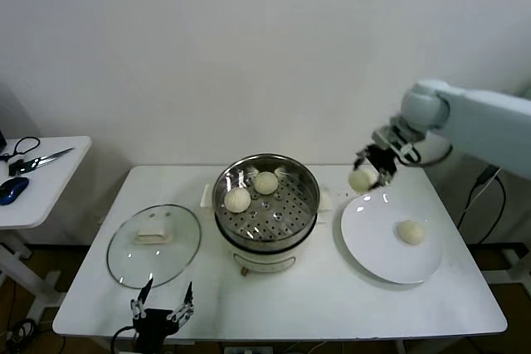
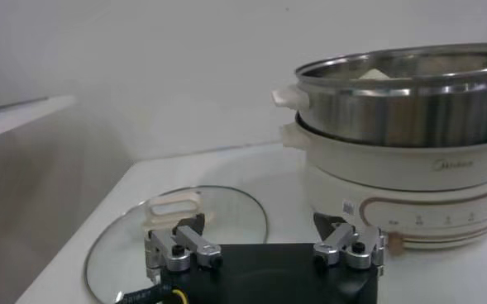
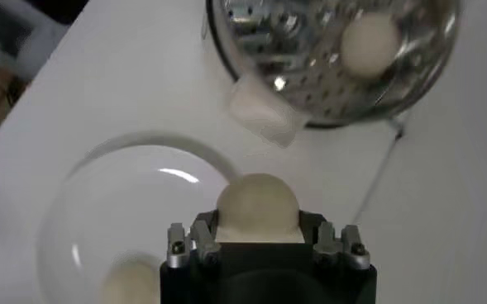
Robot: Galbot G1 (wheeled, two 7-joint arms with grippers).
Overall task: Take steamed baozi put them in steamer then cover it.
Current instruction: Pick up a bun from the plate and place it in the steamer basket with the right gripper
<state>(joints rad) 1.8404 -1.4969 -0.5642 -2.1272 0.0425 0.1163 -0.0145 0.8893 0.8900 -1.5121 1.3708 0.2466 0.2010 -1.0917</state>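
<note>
Four baozi total. Two sit on the perforated tray inside the steamer (image 1: 266, 205), toward its far-left side: one (image 1: 237, 200) nearer me, one (image 1: 265, 182) behind it. One baozi (image 1: 410, 232) lies on the white plate (image 1: 373, 246), right of the steamer. The fourth (image 3: 257, 206) is in my right gripper (image 1: 371, 173), fingers clamped on its sides, held in the air over the plate's far-left edge, between plate and steamer.

One steamer, centre of the white table (image 1: 332, 304), uncovered. One glass lid (image 1: 154, 245) lies flat on the table left of it, handle up.

My left gripper (image 1: 163, 312) is parked low at the table's near edge, just in front of the lid, fingers spread wide, holding nothing.
</note>
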